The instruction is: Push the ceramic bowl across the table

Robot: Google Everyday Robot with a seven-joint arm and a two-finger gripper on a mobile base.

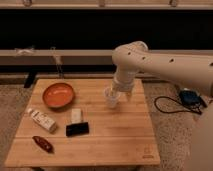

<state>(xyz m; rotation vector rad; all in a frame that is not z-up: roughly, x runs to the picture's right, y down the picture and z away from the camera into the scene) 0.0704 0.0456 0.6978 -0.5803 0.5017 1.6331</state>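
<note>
The ceramic bowl (58,95) is orange-red, round and shallow, and sits on the far left part of the light wooden table (125,135). My gripper (116,94) hangs from the white arm (150,62) that reaches in from the right, over the table's far middle. It is right at a small whitish translucent cup (110,98), well to the right of the bowl and apart from it.
On the left half of the table lie a white bottle (41,120), a small white block (76,115), a black box (77,129) and a dark red object (43,143). A blue device with a cable (189,97) lies on the floor at the right.
</note>
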